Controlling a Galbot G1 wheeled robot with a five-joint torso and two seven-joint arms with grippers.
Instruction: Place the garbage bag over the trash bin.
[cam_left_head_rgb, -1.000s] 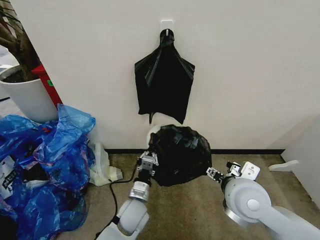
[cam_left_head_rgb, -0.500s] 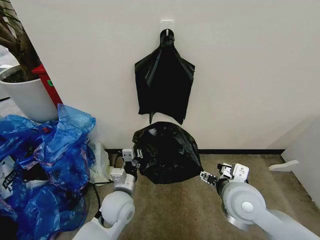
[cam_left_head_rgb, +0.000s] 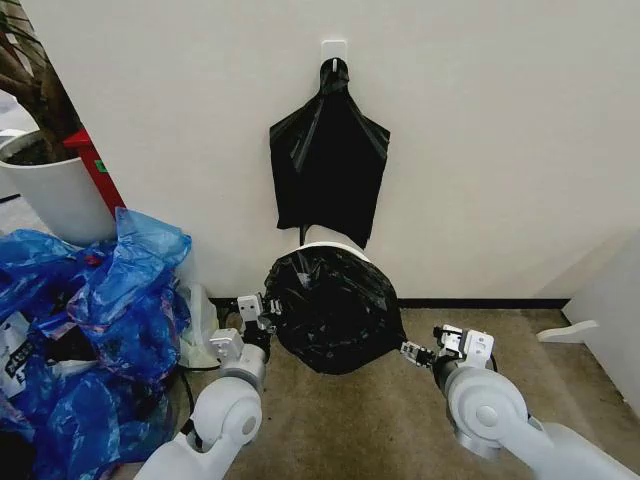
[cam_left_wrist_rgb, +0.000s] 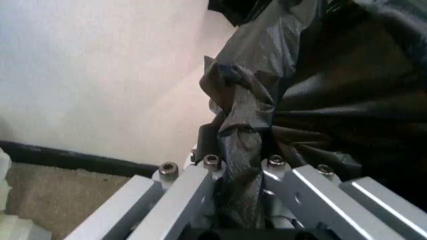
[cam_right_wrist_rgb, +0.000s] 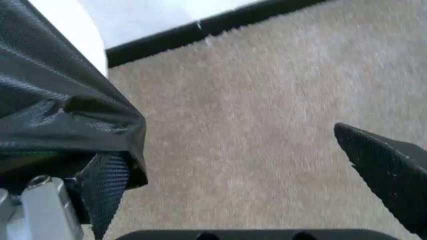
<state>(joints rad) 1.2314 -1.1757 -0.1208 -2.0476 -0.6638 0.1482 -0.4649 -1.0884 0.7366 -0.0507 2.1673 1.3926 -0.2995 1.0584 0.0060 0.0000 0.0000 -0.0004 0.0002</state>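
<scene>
The glossy black garbage bag (cam_left_head_rgb: 330, 312) is draped around the trash bin, whose white rim (cam_left_head_rgb: 328, 246) shows above the film, against the wall. My left gripper (cam_left_head_rgb: 258, 312) is at the bag's left side, and the left wrist view shows this gripper (cam_left_wrist_rgb: 237, 200) shut on a twisted bunch of the bag's film (cam_left_wrist_rgb: 243, 120). My right gripper (cam_left_head_rgb: 412, 350) is low at the bag's right side. In the right wrist view its fingers are wide apart, with the bag's edge (cam_right_wrist_rgb: 60, 120) hanging over one finger (cam_right_wrist_rgb: 103, 192) and the other finger (cam_right_wrist_rgb: 390, 172) over bare carpet.
A flat black bag (cam_left_head_rgb: 328, 165) hangs from a wall hook just above the bin. Blue plastic bags (cam_left_head_rgb: 95, 320) pile up on the left, with a white plant pot (cam_left_head_rgb: 50, 200) behind them. Pale bags (cam_left_head_rgb: 205, 335) lie on the carpet near my left arm. A white panel (cam_left_head_rgb: 610, 310) stands at the right.
Both arms have shifted left with the bag and pulled it lower. The white rim now shows above the film. The right gripper's fingers look apart now.
</scene>
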